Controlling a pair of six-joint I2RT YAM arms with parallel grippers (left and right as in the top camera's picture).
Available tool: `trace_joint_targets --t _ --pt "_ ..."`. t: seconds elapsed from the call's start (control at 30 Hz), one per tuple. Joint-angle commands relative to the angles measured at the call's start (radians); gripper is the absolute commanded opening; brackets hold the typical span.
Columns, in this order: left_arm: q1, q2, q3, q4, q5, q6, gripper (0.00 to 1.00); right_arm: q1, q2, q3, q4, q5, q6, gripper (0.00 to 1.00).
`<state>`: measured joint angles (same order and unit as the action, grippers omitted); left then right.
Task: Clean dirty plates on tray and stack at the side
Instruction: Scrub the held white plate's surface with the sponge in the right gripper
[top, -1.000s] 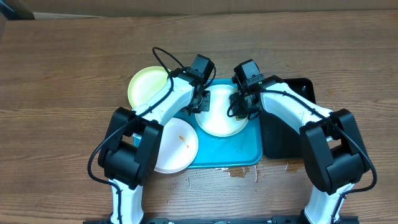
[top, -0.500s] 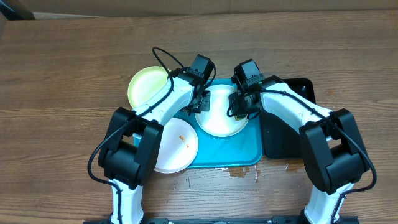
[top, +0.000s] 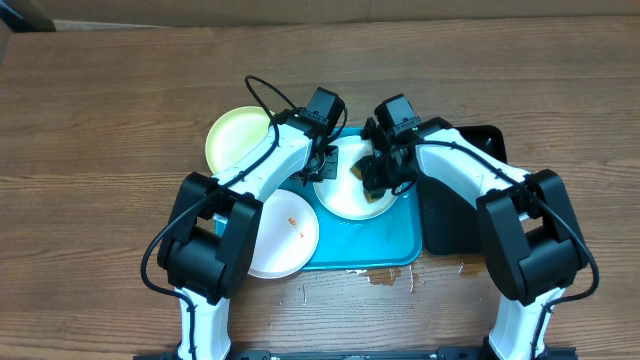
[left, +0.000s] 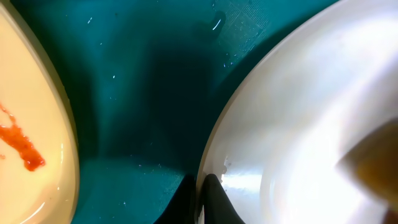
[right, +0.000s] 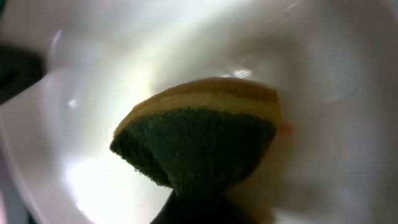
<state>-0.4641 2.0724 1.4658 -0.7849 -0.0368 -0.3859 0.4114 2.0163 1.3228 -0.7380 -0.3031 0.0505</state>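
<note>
Wood-grain table (top: 100, 100), seen from overhead. Far left: pale yellow-green plate (top: 230, 140) on the rear-left corner of the cyan tray (top: 375, 250). Smeared white plate (top: 285, 235), with an orange streak, overhangs the tray's front-left edge. Left gripper (left: 204, 196) is pinched narrow on the rim of the centre white plate (top: 345, 195), which sits on the tray. Right gripper (top: 380, 172) is clamped on a green-and-yellow sponge (right: 199, 137), against that plate's face. Black tray (top: 455, 225) sits just right of the cyan one.
</note>
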Motion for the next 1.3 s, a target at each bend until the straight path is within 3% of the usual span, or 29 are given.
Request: trace_joint_targets --t 0.0,0.4,0.7,0.97,1.17,1.27 --pt "0.002 0.015 -0.007 -0.005 -0.014 0.013 0.04 -0.002 0.052 0.038 -0.050 -0.211 -0.079 0.04" --pt "0.002 0.015 -0.007 -0.012 -0.014 0.013 0.04 -0.153 0.016 0.469 -0.402 -0.262 -0.078 0.04" --pt "0.002 0.015 -0.007 -0.011 -0.014 0.012 0.04 -0.339 0.005 0.505 -0.620 -0.172 -0.079 0.04" --pt "0.002 0.015 -0.007 -0.011 -0.014 0.012 0.05 -0.276 0.005 0.459 -0.576 -0.183 -0.111 0.04" --pt "0.002 0.015 -0.007 -0.012 -0.014 0.012 0.04 -0.153 0.005 0.362 -0.449 -0.114 -0.103 0.04" --pt "0.002 0.015 -0.007 -0.012 -0.014 0.012 0.04 -0.079 0.005 0.254 -0.301 -0.044 -0.104 0.04"
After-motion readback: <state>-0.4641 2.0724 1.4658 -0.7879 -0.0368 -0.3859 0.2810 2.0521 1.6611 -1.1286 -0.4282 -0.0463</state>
